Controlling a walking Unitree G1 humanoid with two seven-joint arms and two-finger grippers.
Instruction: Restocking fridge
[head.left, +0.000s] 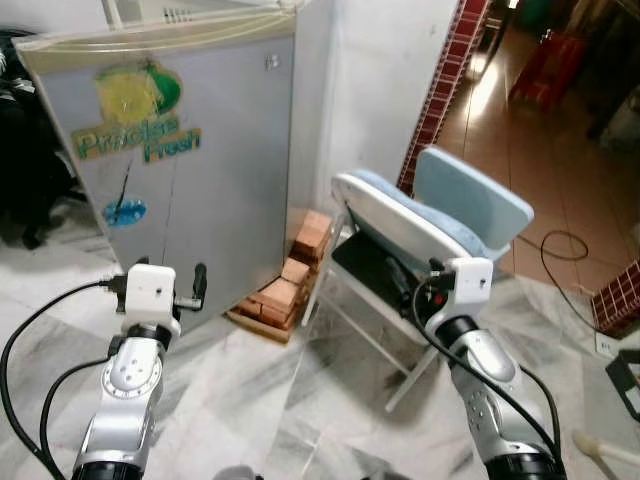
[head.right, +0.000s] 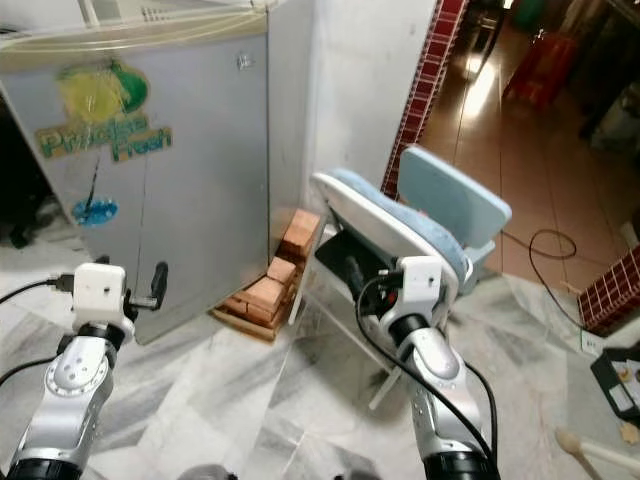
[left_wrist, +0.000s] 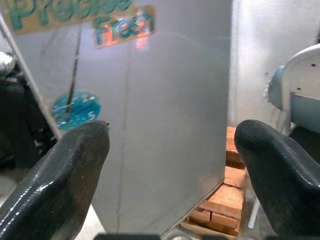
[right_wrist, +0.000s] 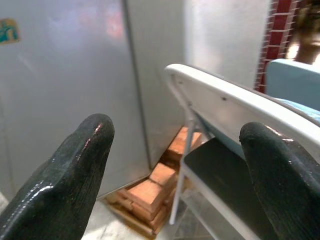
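One grey fridge (head.left: 180, 170) is seen standing upright on a base of bricks, its long axis vertical and its closed door, marked with a "Precise Fresh" sticker (head.left: 140, 135), turned toward the robot and slightly to its left. Under the fridge's right lower corner a small stack of bricks (head.left: 290, 285) is piled against the white wall (head.left: 380, 90). To the right of the bricks a folded white chair (head.left: 420, 240) with a pale blue cushion is leaned, its dark underside facing the robot; it is placed in front of the right arm. Red tiling (head.left: 440, 90) is seen along the wall edge, and a cable (head.left: 560, 250) lies on the brown floor beyond. Both silver arms are raised forward with wrists bent upward. The left hand (left_wrist: 170, 165) is held spread before the fridge door, apart from it, nothing between its fingers. The right hand (right_wrist: 175, 165) is likewise spread, pointed at the chair and bricks.
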